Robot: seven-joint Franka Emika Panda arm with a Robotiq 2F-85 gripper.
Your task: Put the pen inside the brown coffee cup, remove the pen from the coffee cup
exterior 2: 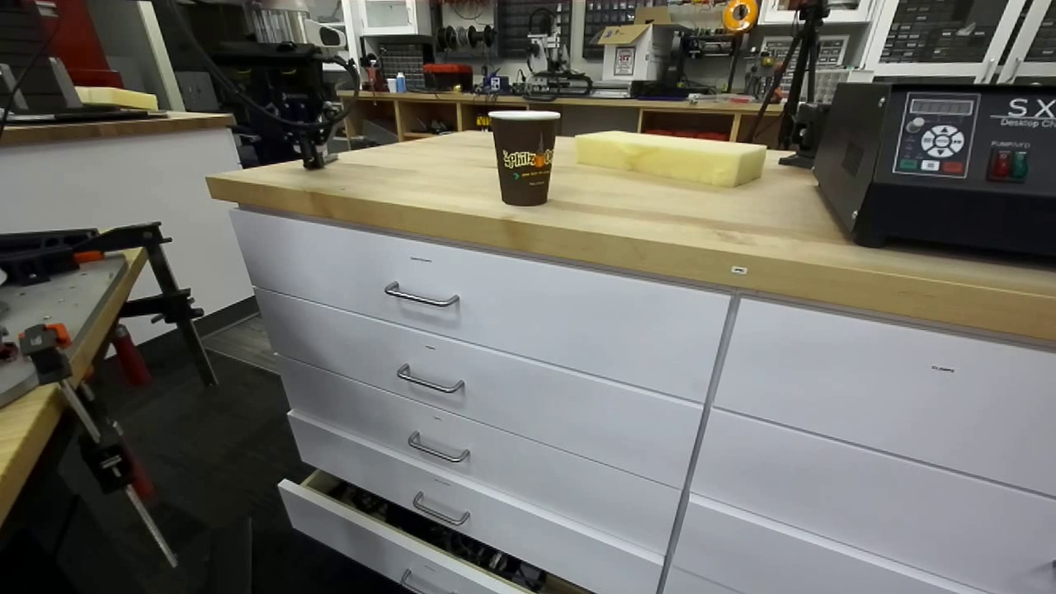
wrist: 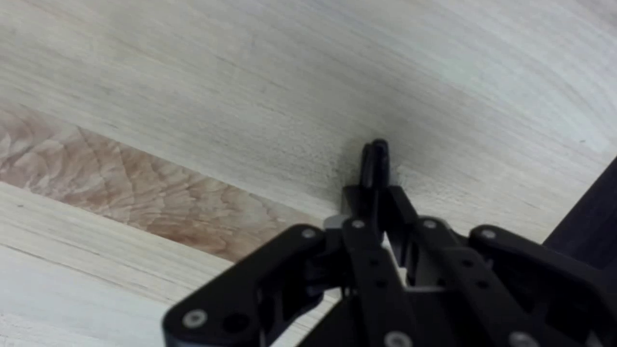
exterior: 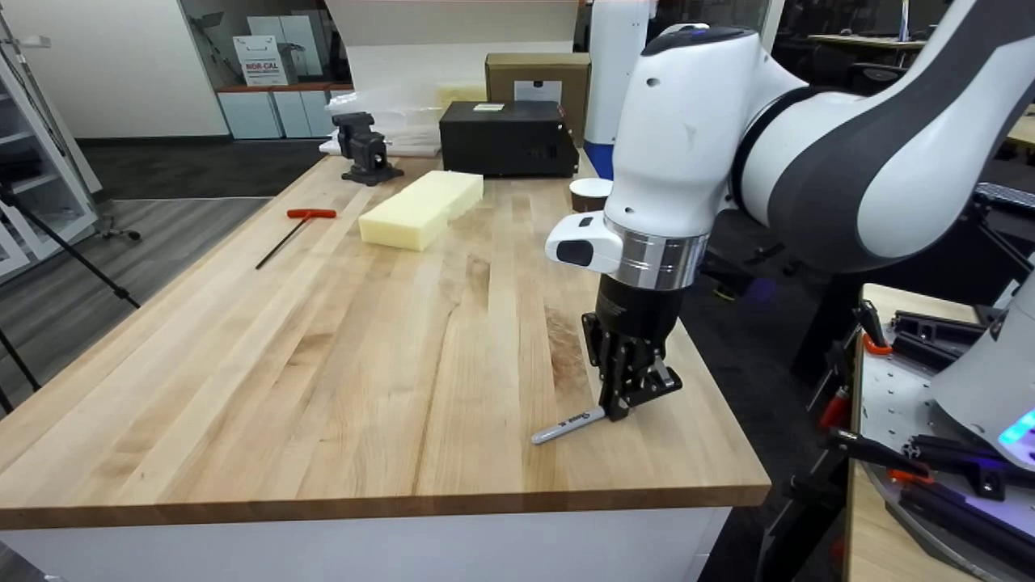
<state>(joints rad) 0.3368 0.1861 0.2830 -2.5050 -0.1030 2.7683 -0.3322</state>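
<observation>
The black two-fingered gripper [exterior: 617,411] is low over the pale butcher-block wooden table [exterior: 340,420], near the table's front right corner in an exterior view; the front edge runs near it on one side, the long right edge on the other; to the left and behind, a broad stretch of wood reaches the red-handled, T-shaped tool [exterior: 311,213] and the pale yellow foam block [exterior: 422,212], both well apart from the fingers; a black box-shaped machine [exterior: 508,139] stands at the far end. The brown paper coffee cup [exterior 2: 524,186] stands upright just beside a table edge, above white drawers [exterior 2: 495,313]; it has a white rim and yellow lettering, and the foam block lies near it.

The slim grey pen with dark lettering [exterior: 568,425] is outside the cup, at the gripper; its rounded barrel juts from the fingertips toward the left and front of an exterior view; in the wrist view the fingers are clamped together on it, with what appears to be its dark end projecting between the tips; whether the barrel touches the wood, I cannot tell.
</observation>
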